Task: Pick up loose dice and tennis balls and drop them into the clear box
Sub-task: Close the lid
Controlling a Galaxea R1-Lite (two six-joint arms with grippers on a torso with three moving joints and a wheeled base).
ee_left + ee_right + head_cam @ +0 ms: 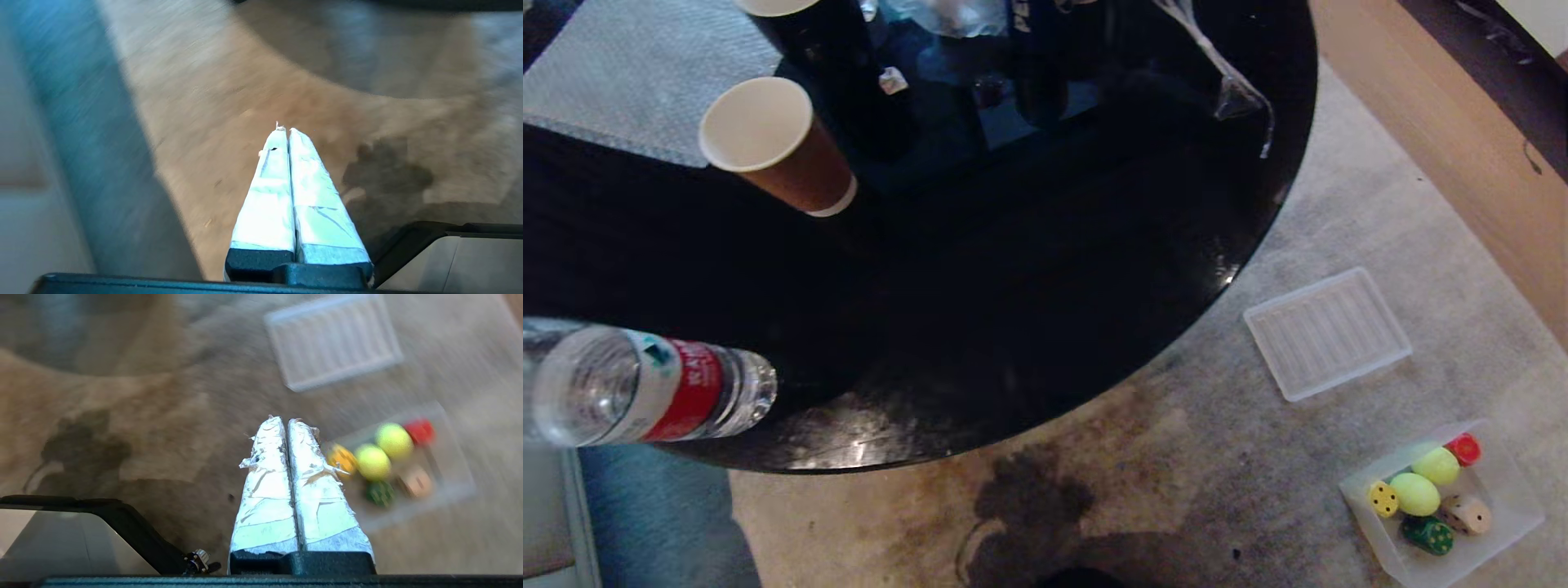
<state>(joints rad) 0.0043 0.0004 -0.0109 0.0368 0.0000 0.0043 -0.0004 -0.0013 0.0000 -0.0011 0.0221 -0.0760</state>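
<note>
The clear box (1511,498) sits on the carpet at the lower right of the head view. Inside it lie two tennis balls (1415,493) (1436,465) and several dice: yellow (1383,499), red (1464,449), beige (1466,514) and dark green (1428,535). The right wrist view shows the same box (453,498) with its balls (372,462) and dice beside and beyond my right gripper (286,419), which is shut and empty above the carpet. My left gripper (285,129) is shut too, empty, over bare carpet. Neither arm appears in the head view.
A round black table (1054,310) fills the upper left, bearing a paper cup (776,147), a water bottle (645,384) and dark bottles at the back. A flat ribbed translucent lid (1327,332) lies on the carpet beyond the box. A strip of wooden floor (1445,139) runs at the right.
</note>
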